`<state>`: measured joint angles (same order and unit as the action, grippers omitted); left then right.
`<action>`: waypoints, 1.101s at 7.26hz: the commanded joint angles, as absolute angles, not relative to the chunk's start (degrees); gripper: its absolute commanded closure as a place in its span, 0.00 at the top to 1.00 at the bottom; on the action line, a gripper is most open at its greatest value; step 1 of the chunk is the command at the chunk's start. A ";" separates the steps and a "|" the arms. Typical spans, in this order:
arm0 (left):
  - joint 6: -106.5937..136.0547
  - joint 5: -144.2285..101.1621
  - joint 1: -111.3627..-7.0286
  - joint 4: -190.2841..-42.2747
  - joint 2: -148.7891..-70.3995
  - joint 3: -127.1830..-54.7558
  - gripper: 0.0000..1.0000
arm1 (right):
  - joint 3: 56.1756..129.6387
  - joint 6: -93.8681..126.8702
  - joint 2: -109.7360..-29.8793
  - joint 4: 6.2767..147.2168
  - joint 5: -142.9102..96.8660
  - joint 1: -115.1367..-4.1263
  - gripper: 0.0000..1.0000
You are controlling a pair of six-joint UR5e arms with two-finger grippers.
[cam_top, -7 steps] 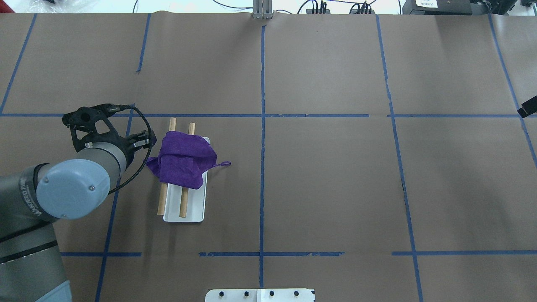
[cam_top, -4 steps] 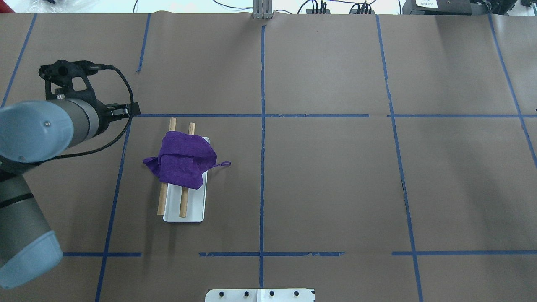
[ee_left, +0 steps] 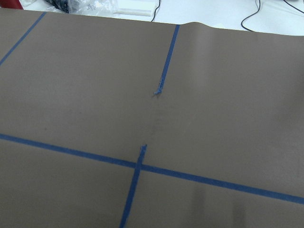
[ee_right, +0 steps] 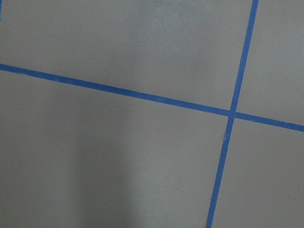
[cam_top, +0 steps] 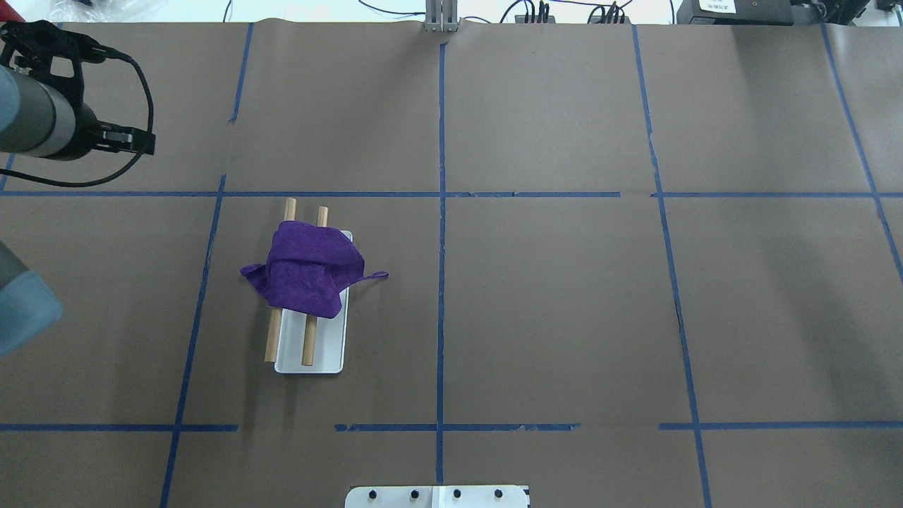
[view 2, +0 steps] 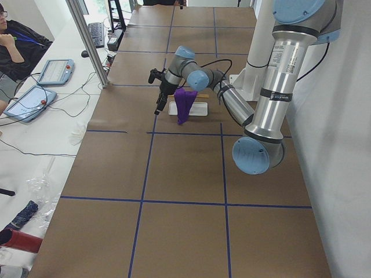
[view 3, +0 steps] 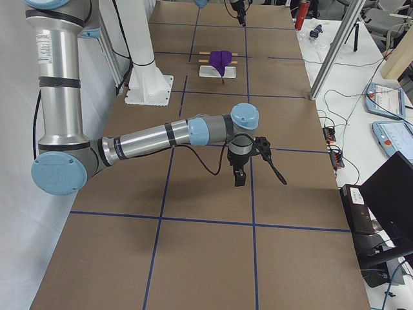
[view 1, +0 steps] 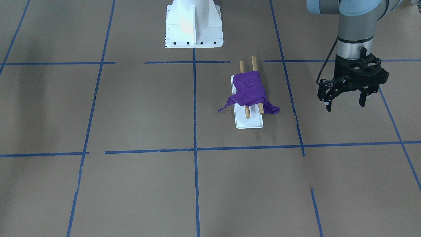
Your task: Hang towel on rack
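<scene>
A purple towel (view 1: 249,91) lies bunched over the two brown dowel rods (view 1: 246,111) of the rack, whose flat white base (view 1: 250,123) rests on the table. One towel corner trails onto the table beside the base. In the overhead view the towel (cam_top: 307,271) covers the far half of the rods (cam_top: 308,342). My left gripper (view 1: 344,106) is open and empty, hanging above the table well to the side of the rack. My right gripper (view 3: 239,178) hovers over the table far from the rack; I cannot tell whether it is open or shut.
The white bolted robot pedestal (view 1: 194,26) stands behind the rack. Blue tape lines grid the brown table. A metal post (view 2: 87,43) rises at the table's far edge. An operator (view 2: 14,40) sits beyond it among tablets and cables.
My left arm has swung away from the towel's side toward the far left corner of the table. The towel and rack have not moved.
</scene>
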<state>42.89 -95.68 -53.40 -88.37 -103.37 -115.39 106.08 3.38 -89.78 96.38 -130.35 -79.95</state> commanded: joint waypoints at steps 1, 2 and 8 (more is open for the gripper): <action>21.56 -108.65 -66.98 -88.33 -103.27 -107.28 1.00 | 105.73 3.78 -90.08 96.42 -130.25 -80.07 1.00; 8.13 -116.81 -74.19 -88.50 -103.27 -100.88 1.00 | 105.47 3.95 -90.26 96.50 -130.60 -80.85 1.00; -7.21 -128.31 -87.00 -88.24 -92.04 -93.61 1.00 | 101.25 2.29 -92.89 96.33 -139.57 -88.23 1.00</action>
<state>-6.83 -126.82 -85.98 -88.39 -94.11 -93.79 101.99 2.80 -92.31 96.35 -139.10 -86.86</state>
